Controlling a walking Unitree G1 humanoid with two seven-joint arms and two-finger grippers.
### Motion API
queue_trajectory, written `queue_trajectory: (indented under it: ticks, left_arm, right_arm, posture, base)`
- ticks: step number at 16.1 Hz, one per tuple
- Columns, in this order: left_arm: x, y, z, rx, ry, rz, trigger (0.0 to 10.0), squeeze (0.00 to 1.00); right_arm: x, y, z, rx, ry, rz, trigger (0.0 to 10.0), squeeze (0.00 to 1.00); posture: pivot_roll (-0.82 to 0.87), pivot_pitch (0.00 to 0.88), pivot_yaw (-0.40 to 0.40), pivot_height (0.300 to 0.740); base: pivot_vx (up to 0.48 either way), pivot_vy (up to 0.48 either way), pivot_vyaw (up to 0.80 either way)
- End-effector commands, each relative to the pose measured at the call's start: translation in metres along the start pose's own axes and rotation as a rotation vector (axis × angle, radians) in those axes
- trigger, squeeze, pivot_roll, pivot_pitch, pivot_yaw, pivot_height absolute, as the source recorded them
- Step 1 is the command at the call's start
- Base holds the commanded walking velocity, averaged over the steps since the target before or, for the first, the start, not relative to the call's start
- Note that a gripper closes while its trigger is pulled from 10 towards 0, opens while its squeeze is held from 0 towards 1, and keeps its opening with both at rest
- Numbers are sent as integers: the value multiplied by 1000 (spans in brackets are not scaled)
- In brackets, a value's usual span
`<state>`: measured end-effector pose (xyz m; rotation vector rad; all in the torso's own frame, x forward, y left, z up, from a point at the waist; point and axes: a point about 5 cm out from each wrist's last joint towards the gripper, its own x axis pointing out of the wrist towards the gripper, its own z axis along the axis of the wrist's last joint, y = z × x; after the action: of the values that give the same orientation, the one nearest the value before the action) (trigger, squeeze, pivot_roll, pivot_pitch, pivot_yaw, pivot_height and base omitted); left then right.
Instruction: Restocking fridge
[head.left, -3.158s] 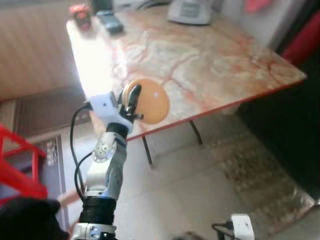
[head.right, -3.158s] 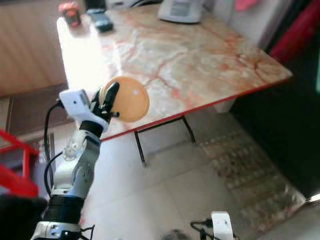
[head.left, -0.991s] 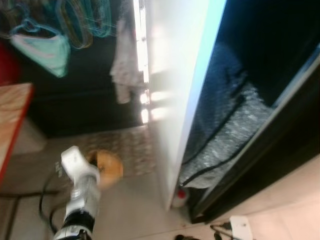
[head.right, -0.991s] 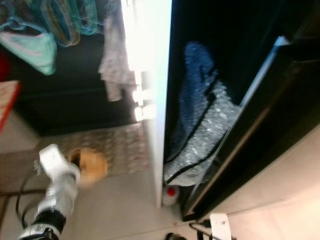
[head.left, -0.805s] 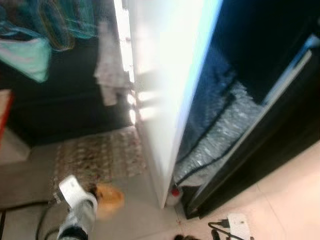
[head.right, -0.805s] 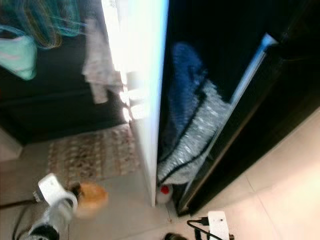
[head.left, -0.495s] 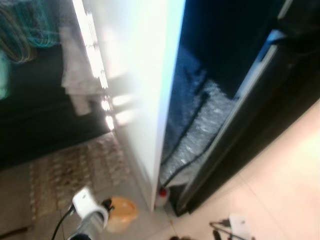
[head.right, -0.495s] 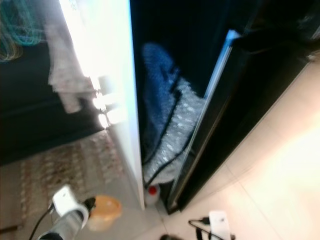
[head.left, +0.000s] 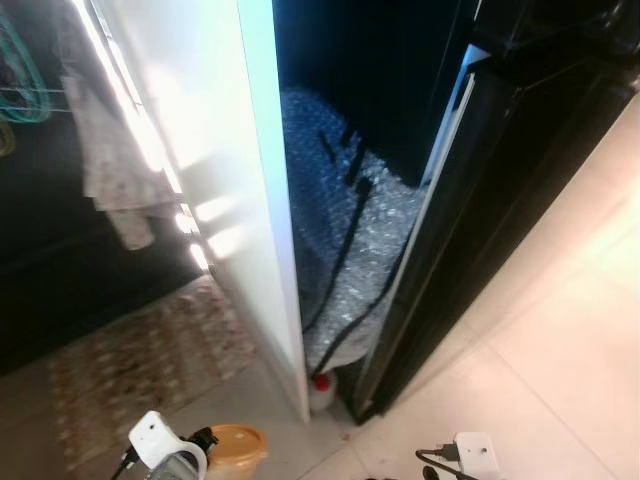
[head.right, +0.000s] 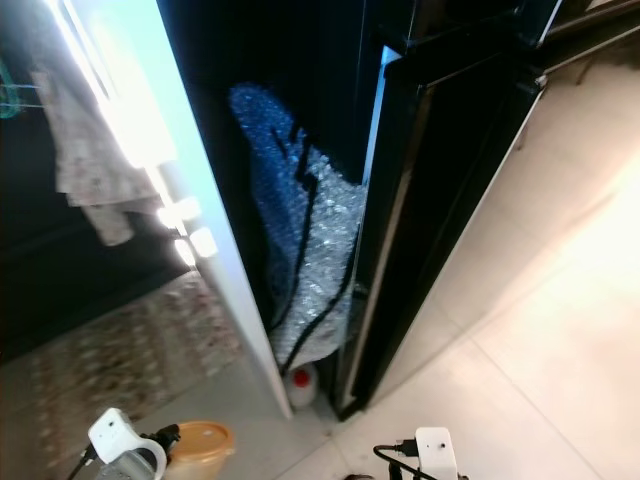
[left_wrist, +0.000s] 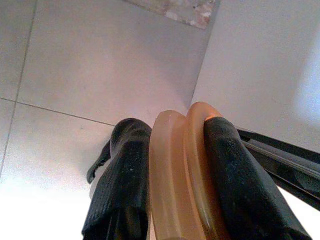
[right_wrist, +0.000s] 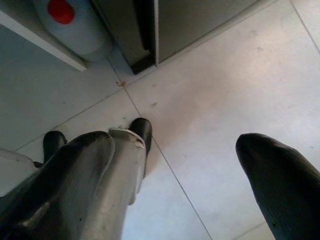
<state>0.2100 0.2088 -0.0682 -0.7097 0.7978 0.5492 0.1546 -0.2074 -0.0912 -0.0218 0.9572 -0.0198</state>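
Observation:
My left gripper is shut on a translucent orange lidded container, one black finger on each side of it. In the eye views the container hangs low at the bottom left, just above the tiled floor. Ahead stands a tall white panel beside a dark opening stuffed with bubble wrap, with a black door to the right. My right gripper is open over the bare floor, near the foot of that opening.
A small white bottle with a red cap stands on the floor at the base of the gap. A patterned rug lies to the left, under a hanging cloth. Pale floor tiles stretch to the right.
The camera has swung from the marble table to the white panel and dark opening, which now sits central. The orange container stays in my left gripper, lower in view.

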Motion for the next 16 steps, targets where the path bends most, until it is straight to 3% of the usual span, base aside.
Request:
queue_trajectory:
  ticks: [1, 6, 13, 16]
  left_arm:
    - [-1, 4, -6, -9, 15, 20, 10000, 0]
    - [0, 6, 1, 42, 7, 11, 10000, 0]
    - [-2, 13, -8, 14, 15, 39, 10000, 0]
    - [-2, 14, -8, 4, 11, 43, 10000, 0]
  right_arm:
    - [-2, -2, -7, 2, 23, -5, 10000, 0]
    - [-2, -3, -6, 17, 10, -16, 10000, 0]
    - [-2, -3, -5, 8, 11, -8, 10000, 0]
    - [-2, -3, -5, 4, 8, -6, 10000, 0]
  posture:
    - [-62, 131, 49, 740]
    - [-65, 144, 44, 740]
    - [-62, 158, 35, 740]
    - [-60, 161, 36, 740]
  base:
    - [0, 0, 0]
    - [0, 0, 0]
    - [0, 0, -704]
    - [0, 0, 0]
